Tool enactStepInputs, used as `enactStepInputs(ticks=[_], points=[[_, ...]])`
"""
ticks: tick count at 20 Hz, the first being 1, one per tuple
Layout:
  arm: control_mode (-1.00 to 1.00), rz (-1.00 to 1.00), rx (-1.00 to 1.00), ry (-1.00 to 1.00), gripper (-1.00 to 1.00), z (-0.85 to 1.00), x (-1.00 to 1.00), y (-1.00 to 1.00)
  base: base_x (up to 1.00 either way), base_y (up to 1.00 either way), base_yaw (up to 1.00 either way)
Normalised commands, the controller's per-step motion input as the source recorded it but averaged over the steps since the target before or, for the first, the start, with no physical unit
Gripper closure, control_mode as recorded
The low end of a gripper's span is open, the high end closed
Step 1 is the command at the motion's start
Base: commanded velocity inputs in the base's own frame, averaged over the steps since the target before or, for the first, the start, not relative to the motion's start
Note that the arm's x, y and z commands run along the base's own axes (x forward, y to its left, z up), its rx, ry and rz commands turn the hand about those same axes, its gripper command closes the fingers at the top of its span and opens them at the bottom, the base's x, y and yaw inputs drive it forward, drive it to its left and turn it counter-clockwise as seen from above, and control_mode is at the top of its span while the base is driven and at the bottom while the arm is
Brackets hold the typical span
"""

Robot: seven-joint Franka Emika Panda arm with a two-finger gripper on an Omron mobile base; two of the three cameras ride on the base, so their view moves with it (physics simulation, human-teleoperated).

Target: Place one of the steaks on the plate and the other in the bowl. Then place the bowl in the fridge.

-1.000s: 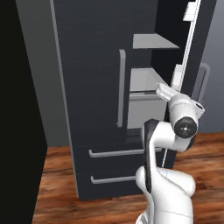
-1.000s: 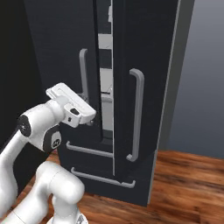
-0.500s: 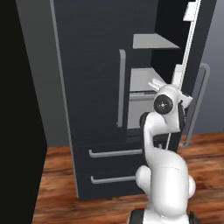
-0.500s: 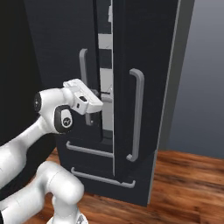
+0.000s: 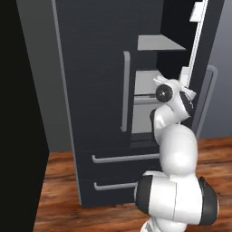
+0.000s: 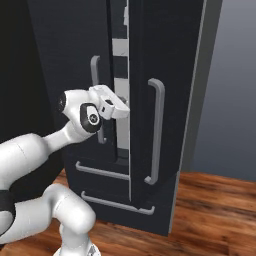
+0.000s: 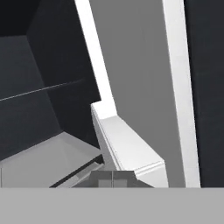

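The tall dark charcoal fridge [image 5: 90, 90] with long vertical silver handles stood in front of the robot on the brown wooden floor [image 6: 210, 210]. Its right door [image 6: 165, 100] was partly open, and through the gap the pale grey inner shelves [image 5: 158, 43] could be seen. The left door [image 5: 90, 68] looked closed.

The white arm reached into this gap, and the pincer [image 6: 119, 106] was at the edge of the open door, close to its inner side. In the hand view the two dark finger tips [image 7: 112, 176] were pressed together with nothing between them, so the pincer was closed and empty. Just in front of them was a white door bin [image 7: 131, 148] on the inner wall of the door.

I think the closed pincer was held there to push the door from inside and open it wider, because closed fingers make one firm point for pushing. The opening seemed still too narrow for a wide bowl.

The steaks, the plate and the bowl were not in these views, so I cannot tell where they were.
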Motion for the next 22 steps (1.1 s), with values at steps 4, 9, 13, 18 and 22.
enactStepInputs(ticks=[4,9,13,18,22], points=[[-1.0,0.0,0.0,0.05,1.0,-0.16,0.43,-0.43,0.0,0.0,0.0],[-1.0,-0.02,0.01,0.07,1.0,-0.14,0.17,-0.73,0.0,0.0,0.0],[-1.0,-0.11,0.13,0.0,1.0,0.0,-0.59,-1.0,0.0,0.0,0.0],[-1.0,-0.15,0.19,0.0,1.0,0.0,-0.99,-1.0,0.0,0.0,0.0],[-1.0,-0.12,0.14,0.0,1.0,-0.25,-0.85,-1.0,0.0,0.0,0.0]])
